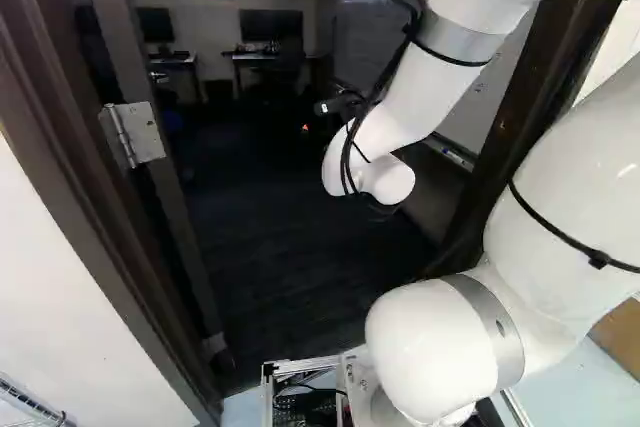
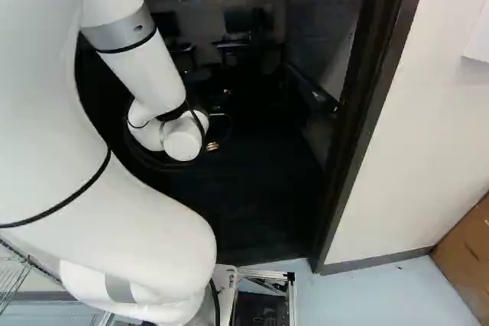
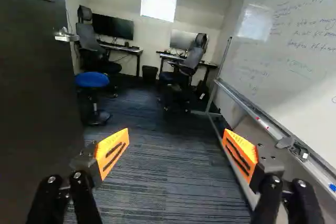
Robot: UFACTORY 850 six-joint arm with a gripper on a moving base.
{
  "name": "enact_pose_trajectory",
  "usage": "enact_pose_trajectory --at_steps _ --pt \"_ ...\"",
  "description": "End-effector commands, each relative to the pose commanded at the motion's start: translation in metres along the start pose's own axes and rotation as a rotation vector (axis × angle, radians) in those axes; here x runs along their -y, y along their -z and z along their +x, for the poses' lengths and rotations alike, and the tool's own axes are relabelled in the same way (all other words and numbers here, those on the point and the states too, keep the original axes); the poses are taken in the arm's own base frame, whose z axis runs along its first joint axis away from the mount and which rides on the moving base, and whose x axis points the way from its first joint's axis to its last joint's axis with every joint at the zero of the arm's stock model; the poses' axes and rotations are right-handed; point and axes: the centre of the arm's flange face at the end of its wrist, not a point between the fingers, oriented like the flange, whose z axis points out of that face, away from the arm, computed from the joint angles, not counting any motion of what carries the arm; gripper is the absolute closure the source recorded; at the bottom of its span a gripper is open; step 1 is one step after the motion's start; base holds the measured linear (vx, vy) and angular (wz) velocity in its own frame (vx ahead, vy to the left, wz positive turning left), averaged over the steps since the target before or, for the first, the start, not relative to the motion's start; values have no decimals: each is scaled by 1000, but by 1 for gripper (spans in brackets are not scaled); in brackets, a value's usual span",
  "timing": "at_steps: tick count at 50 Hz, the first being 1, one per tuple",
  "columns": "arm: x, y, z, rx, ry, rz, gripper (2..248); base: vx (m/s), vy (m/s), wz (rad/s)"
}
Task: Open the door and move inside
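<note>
Door is open, swung into the room on the hinge side, handle ungripped. Gripper is wide open, nothing between its fingers, reaching through the doorway. I read opening as done; driving in is next. Main risk: base goes in crooked and clips the hinge-side frame or the opposite jamb; the arm reaches well ahead, so a small turn swings it wide. Door could also drift back onto arm or base if nothing holds it; I can't see a stop. Across from the door, whiteboard and its rail run near one finger; could snag if I veer that way. Blue stool sits just past the door; chairs, bin and desks are farther in. I'd go slow and straight.
</note>
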Motion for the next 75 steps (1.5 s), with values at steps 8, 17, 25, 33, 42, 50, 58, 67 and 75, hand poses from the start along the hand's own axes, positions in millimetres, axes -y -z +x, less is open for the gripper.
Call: enact_pose_trajectory --at_steps 8,17,25,33,42,50,58,67,75 --pt "0 0 0 0 0 0 3 64 -3 139" --pt "0 0 0 0 0 0 3 99 1 104" --pt "0 0 0 0 0 0 3 128 3 7" --pt "0 0 0 0 0 0 3 149 2 23" --pt "0 0 0 0 0 0 3 145 -37 0" --pt "0 0 0 0 0 0 3 142 -37 1" --pt "0 0 0 0 0 0 3 140 -34 1" --pt "0 0 0 0 0 0 3 142 -34 4" --pt "0 0 0 0 0 0 3 131 -5 112"
